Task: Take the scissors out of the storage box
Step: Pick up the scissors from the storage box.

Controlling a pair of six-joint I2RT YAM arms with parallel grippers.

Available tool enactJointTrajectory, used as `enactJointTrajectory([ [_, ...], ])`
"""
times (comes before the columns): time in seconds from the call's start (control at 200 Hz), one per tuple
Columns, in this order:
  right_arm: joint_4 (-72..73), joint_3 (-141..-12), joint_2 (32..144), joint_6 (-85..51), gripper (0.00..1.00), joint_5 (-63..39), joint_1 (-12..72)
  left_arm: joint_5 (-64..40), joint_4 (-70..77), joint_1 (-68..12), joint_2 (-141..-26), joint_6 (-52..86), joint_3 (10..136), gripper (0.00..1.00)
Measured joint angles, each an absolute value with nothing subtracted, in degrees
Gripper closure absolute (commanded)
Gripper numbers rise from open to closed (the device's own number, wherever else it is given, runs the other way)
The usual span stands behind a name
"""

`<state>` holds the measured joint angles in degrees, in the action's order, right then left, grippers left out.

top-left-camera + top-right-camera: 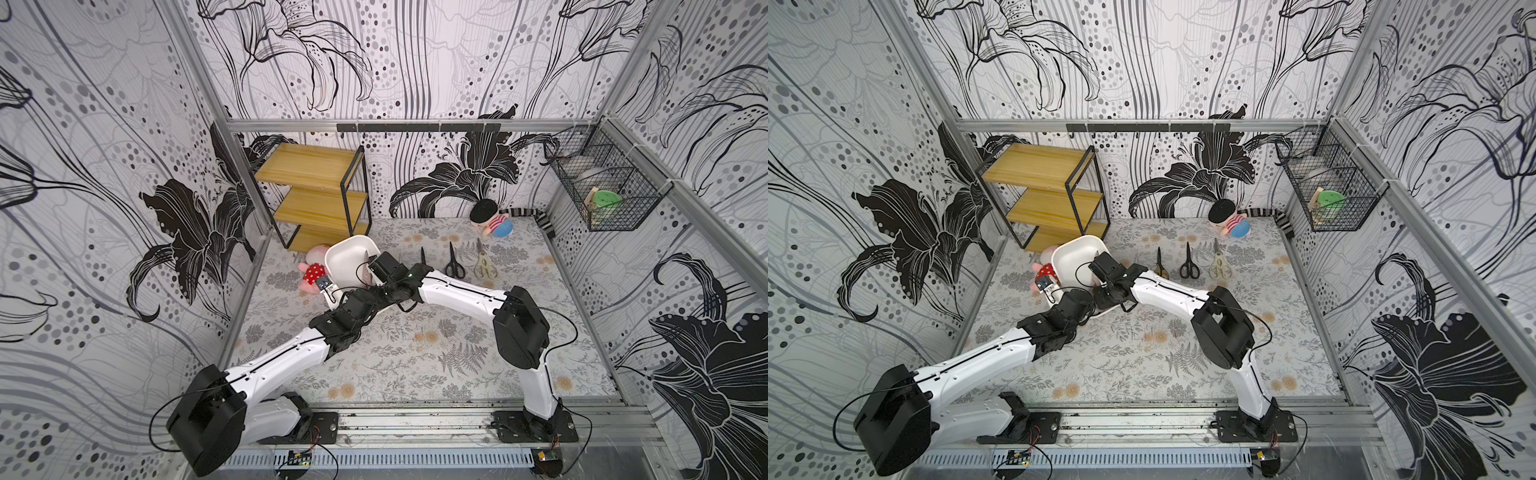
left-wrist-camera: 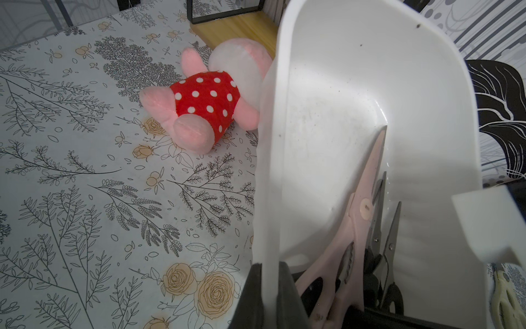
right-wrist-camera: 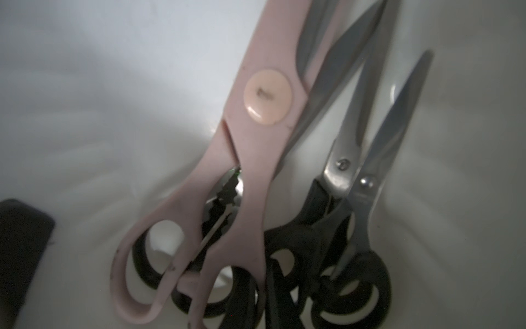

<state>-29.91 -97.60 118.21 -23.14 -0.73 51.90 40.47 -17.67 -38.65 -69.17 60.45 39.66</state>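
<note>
The white storage box [image 1: 349, 253] [image 1: 1077, 255] is tipped up on the table at the back left. My left gripper [image 2: 270, 266] is shut on its side wall [image 2: 273, 171]. Inside it lie pinkish scissors [image 3: 256, 128] [image 2: 361, 216] on top of black-handled scissors [image 3: 367, 199]. My right gripper [image 3: 260, 284] reaches into the box and is shut on the pinkish pair's handle; in both top views its wrist [image 1: 382, 270] hides the jaws. To the right of the box, three more scissors lie in a row on the table: one partly under the right arm [image 1: 423, 255], a black pair [image 1: 453, 262] and a cream pair [image 1: 484, 266].
A pink plush toy in a red dotted dress [image 1: 313, 272] [image 2: 205, 105] lies against the box's left side. A wooden shelf [image 1: 316, 195] stands behind the box. A black-haired doll [image 1: 492, 220] lies at the back right, and a black wire basket [image 1: 602, 187] hangs on the right wall.
</note>
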Motion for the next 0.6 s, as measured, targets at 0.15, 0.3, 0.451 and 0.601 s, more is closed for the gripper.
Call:
enactJointTrajectory([
  [0.15, -30.0, -96.79, 116.36, -22.83, 1.0, 0.08, 51.88, 40.36, -17.54, -38.63, -69.73, 61.01, 39.66, 1.0],
  [0.3, -30.02, -95.94, 115.13, -22.65, 1.0, 0.95, 51.86, 39.35, -17.39, -38.44, -71.11, 61.3, 39.66, 1.0],
  [0.451, -30.0, -94.37, 114.8, -22.63, 1.0, 1.54, 51.86, 37.91, -17.32, -37.82, -72.86, 61.3, 39.66, 1.0],
  [0.601, -30.41, -93.51, 114.78, -21.96, 1.0, 2.26, 51.86, 37.12, -17.37, -37.76, -73.3, 61.28, 39.66, 1.0],
])
